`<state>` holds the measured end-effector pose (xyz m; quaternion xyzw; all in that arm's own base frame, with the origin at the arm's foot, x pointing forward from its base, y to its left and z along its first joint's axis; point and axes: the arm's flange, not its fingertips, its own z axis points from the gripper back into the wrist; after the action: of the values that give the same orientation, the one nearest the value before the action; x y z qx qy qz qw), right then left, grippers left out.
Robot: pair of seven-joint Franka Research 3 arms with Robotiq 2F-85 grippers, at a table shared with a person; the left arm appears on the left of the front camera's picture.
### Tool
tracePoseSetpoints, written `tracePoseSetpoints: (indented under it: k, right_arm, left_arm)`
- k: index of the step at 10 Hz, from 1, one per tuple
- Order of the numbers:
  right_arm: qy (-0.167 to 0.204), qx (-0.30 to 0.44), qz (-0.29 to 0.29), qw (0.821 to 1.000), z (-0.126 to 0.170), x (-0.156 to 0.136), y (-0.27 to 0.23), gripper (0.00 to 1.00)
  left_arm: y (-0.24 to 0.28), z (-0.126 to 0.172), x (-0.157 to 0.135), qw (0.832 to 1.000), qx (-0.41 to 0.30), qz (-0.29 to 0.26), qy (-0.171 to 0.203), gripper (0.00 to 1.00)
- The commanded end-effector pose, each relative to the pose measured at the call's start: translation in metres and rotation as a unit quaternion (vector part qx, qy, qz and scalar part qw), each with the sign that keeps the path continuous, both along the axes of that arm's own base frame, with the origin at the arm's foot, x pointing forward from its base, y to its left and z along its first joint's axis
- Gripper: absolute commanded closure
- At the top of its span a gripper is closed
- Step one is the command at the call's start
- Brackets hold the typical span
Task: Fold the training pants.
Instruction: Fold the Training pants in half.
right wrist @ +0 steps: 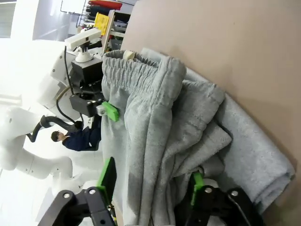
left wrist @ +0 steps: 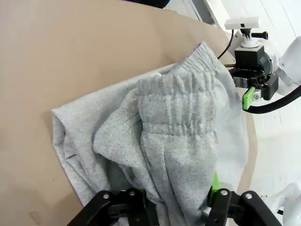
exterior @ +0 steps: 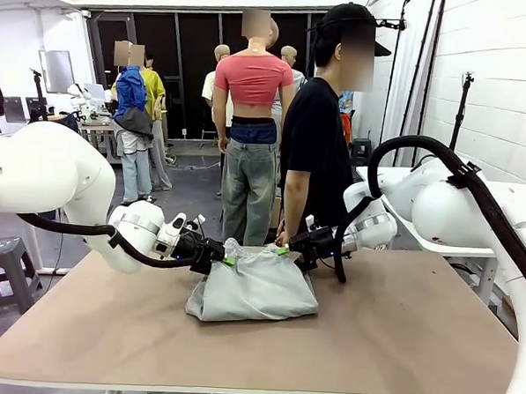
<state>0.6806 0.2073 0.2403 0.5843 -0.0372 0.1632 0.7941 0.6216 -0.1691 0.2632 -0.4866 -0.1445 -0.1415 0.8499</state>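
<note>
the training pants (exterior: pixel 254 287) lie in a folded grey heap mid-surface (exterior: pixel 397 336), waistband edge raised between the left pincer (exterior: pixel 217 256) and right pincer (exterior: pixel 297 252). both pincers stand spread apart, cloth loose between the fingers, so the fold looks to be at its release. next, i'd judge, both should draw back clear without dragging the fabric.

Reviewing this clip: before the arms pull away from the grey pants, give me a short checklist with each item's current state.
1. Light grey jersey training pants lie folded in a bundle on the brown table: ok.
2. Left gripper fingers spread around the cloth: ok.
3. Right gripper fingers spread around the cloth: ok.
4. Cloth free of the green pads: cannot tell, fabric lies between them.
5. Elastic waistband flat: not ok, bunched and raised.
6. Person clear of both arms: not ok, standing close by the right arm.
</note>
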Motion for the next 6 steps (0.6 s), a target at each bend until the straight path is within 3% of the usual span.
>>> tracePoseSetpoints:
  k: [1, 6]
  right_arm:
    - [-0.006, -0.039, -0.011, 0.999, 0.012, -0.004, -0.004, 0.00]
    - [-0.077, -0.088, -0.036, 0.992, 0.060, -0.014, -0.033, 0.00]
  left_arm:
    - [0.011, 0.022, -0.008, 1.000, 0.023, 0.008, 0.001, 0.00]
    - [0.032, 0.064, -0.027, 0.998, 0.034, 0.026, -0.045, 0.00]
